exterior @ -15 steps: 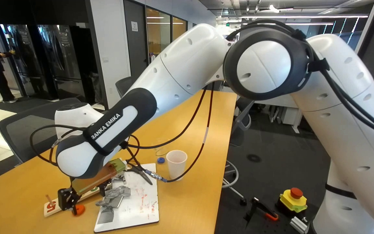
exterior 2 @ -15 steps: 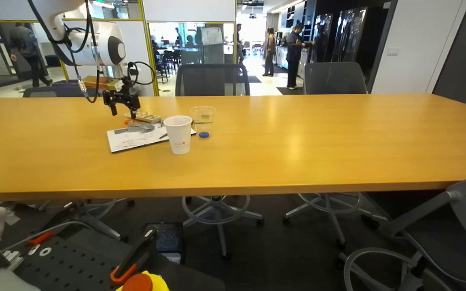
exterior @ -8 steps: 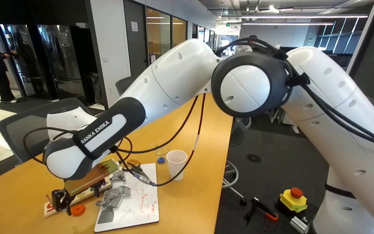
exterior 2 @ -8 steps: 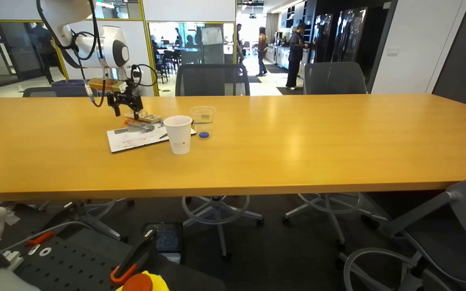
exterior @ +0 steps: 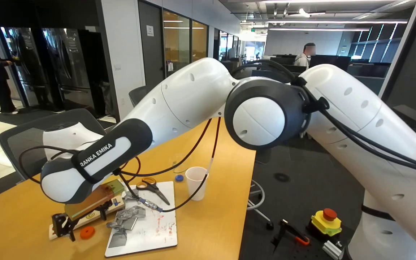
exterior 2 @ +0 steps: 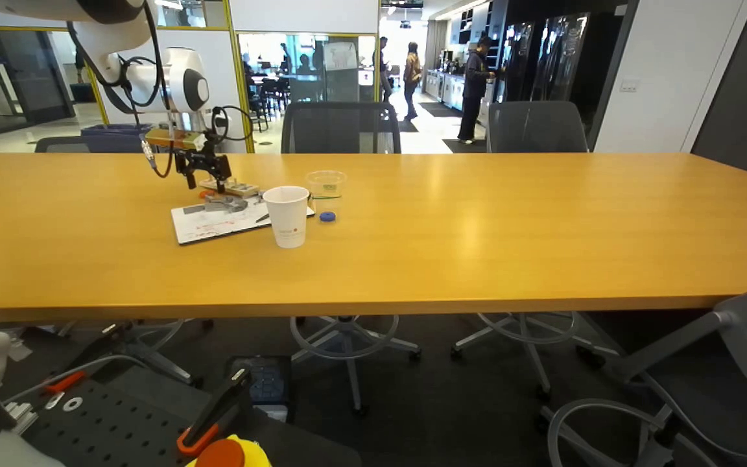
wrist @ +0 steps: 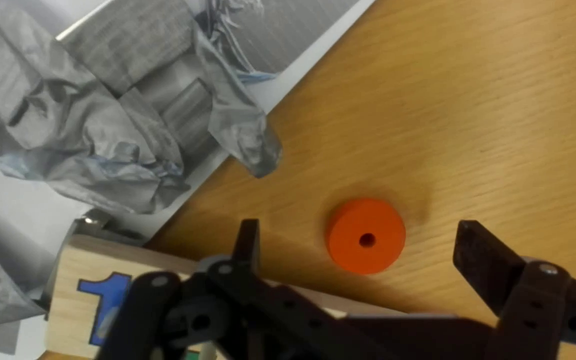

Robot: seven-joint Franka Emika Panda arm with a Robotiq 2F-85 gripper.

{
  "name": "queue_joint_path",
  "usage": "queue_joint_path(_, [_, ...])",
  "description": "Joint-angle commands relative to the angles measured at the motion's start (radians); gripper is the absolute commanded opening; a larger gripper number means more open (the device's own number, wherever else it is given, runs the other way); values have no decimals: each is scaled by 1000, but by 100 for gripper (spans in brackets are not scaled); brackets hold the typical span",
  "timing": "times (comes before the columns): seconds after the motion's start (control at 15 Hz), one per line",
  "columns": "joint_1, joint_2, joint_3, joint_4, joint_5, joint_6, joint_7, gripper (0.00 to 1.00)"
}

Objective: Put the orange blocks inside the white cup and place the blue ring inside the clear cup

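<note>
An orange block (wrist: 366, 236), a round disc with a small central hole, lies flat on the table between the spread fingers of my gripper (wrist: 358, 226) in the wrist view, touching neither. Both exterior views show the gripper (exterior 2: 206, 187) low over this disc (exterior: 87, 233). The white cup (exterior: 193, 182) stands upright on the table, with an arm cable crossing in front of it in that view. Beside it lies the blue ring (exterior 2: 327, 216), flat on the table. Just behind the ring stands the clear cup (exterior 2: 326, 185), upright and only faintly visible in an exterior view (exterior: 180, 169).
A wooden number strip (wrist: 75, 300) lies right alongside the disc, partly under the gripper in the wrist view. Crumpled grey tape (wrist: 118, 130) rests on a whiteboard (exterior: 157, 231), along with scissors (exterior: 154, 188). Chairs (exterior 2: 341, 130) line the table's far side.
The arm has sunk and shifted, and the gripper has come lower over the orange disc, which one finger partly covered in an exterior view before. Cups and ring have stayed put.
</note>
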Motion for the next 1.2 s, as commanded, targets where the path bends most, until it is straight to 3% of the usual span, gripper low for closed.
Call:
queue_joint_path(0.0, [21, 48, -19, 104, 16, -49, -17, 100])
queue_joint_path(1.13, [15, 66, -17, 131, 30, -97, -19, 100])
